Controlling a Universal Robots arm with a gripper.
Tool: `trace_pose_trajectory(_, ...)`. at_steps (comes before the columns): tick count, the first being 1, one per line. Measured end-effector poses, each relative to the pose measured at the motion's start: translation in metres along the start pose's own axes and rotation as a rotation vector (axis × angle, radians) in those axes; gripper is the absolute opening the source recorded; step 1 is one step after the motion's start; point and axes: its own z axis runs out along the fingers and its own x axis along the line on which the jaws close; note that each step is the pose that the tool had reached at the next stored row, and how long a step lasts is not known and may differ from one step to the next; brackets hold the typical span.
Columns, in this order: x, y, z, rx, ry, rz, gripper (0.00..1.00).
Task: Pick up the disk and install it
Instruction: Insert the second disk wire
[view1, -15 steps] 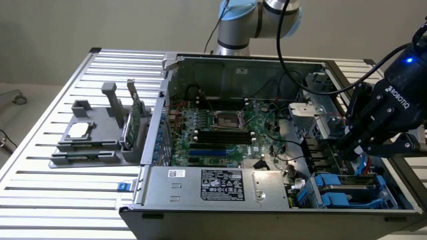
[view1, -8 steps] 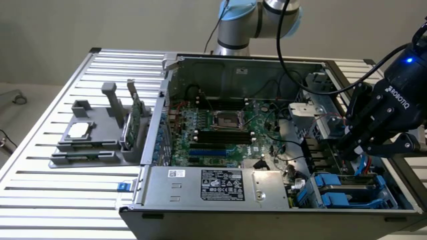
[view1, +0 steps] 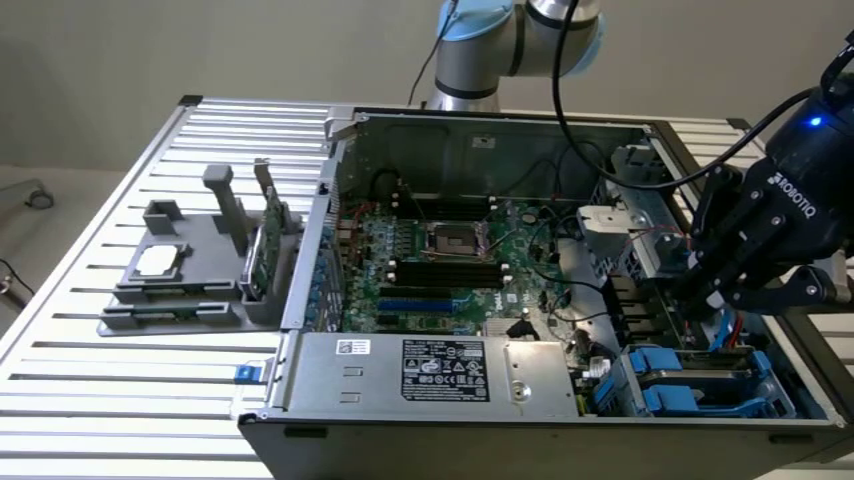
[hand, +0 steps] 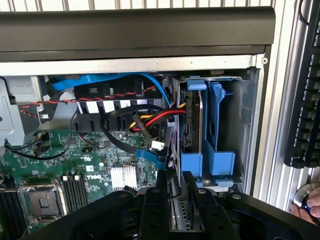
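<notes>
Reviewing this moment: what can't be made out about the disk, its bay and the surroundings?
- Disk, wrist view: seen edge-on in the blue bay; the carrier walls hide its label, and whether it is fully seated is unclear.
- Case, exterior view: partly hidden behind the gripper.
- Hand, wrist view: cut off by the picture's edge.

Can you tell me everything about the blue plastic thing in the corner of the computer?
The blue drive cage is a smooth, glossy plastic frame sitting upright in a corner of the open computer case, by the metal side wall. It has tall slots with tabs sticking up at the end. One slot holds a dark drive standing on edge; the slot beside it looks empty. Red, yellow and black cables run up to the drive. The gripper hangs just above the cage, not touching it.
</notes>
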Motion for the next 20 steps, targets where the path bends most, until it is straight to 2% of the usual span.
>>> trace_pose_trajectory(20, 0.011, -0.0006, -0.0005, 0.0, -0.0001, 0.0, 0.26)
